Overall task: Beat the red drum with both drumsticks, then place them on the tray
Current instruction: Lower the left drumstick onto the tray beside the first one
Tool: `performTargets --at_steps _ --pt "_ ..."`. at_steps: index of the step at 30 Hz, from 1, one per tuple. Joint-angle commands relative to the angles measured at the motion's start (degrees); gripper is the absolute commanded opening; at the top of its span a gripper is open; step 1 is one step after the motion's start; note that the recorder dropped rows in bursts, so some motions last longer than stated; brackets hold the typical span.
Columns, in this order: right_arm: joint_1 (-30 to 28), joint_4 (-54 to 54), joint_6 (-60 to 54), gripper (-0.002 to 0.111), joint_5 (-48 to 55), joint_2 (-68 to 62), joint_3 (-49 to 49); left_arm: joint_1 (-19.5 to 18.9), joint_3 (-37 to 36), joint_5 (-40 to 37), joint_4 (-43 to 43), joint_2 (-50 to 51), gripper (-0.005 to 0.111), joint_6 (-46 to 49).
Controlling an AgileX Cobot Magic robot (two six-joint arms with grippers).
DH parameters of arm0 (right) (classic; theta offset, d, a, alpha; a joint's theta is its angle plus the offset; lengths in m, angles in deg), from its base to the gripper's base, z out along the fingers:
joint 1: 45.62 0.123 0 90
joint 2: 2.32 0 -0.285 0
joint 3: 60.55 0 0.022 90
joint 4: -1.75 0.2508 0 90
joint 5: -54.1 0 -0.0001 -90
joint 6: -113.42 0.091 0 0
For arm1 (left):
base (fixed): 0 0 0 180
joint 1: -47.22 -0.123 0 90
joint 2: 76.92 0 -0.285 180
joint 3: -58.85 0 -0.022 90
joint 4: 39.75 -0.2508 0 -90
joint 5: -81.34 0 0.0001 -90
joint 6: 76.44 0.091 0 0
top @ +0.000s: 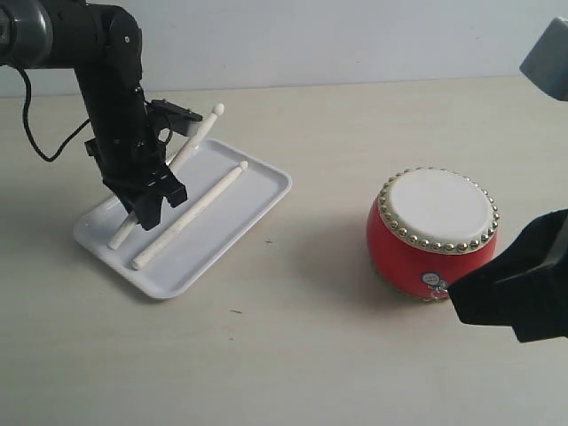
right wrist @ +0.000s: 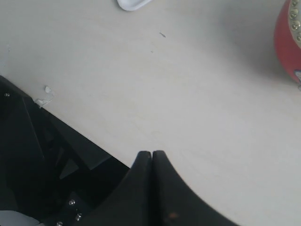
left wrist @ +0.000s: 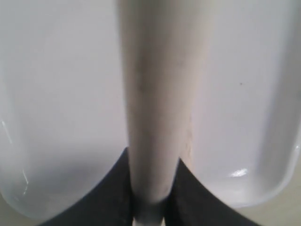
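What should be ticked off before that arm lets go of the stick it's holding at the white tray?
1. Left gripper shut on the held drumstick: ok.
2. Held drumstick over the tray: ok, but its upper tip juts past the far rim.
3. Its lower end resting on the tray: cannot tell.
4. Other drumstick lying flat inside the tray: ok.
5. Right gripper shut, empty, apart from the red drum: ok.

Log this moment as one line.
left gripper: shut on first drumstick at tray; second drumstick: lying in tray; right gripper: shut, empty; red drum: on table
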State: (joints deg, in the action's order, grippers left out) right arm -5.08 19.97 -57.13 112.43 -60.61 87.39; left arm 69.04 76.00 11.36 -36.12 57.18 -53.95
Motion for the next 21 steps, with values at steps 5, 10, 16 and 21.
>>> performTargets --at_steps 5,10,16,21 --pt "0.1 0.2 -0.2 0.000 -0.2 0.5 -0.2 0.1 -0.2 0.0 -1.0 1.1 0.000 -0.2" --pt "0.1 0.2 -0.1 0.000 -0.2 0.5 -0.2 0.0 -0.2 0.0 -2.2 1.6 0.000 -0.7" --pt "0.1 0.2 -0.1 0.000 -0.2 0.5 -0.2 -0.1 -0.2 0.0 -2.9 2.0 0.000 -2.0" --pt "0.1 0.2 -0.1 0.000 -0.2 0.5 -0.2 -0.1 -0.2 0.0 -3.3 2.6 0.000 -1.9"
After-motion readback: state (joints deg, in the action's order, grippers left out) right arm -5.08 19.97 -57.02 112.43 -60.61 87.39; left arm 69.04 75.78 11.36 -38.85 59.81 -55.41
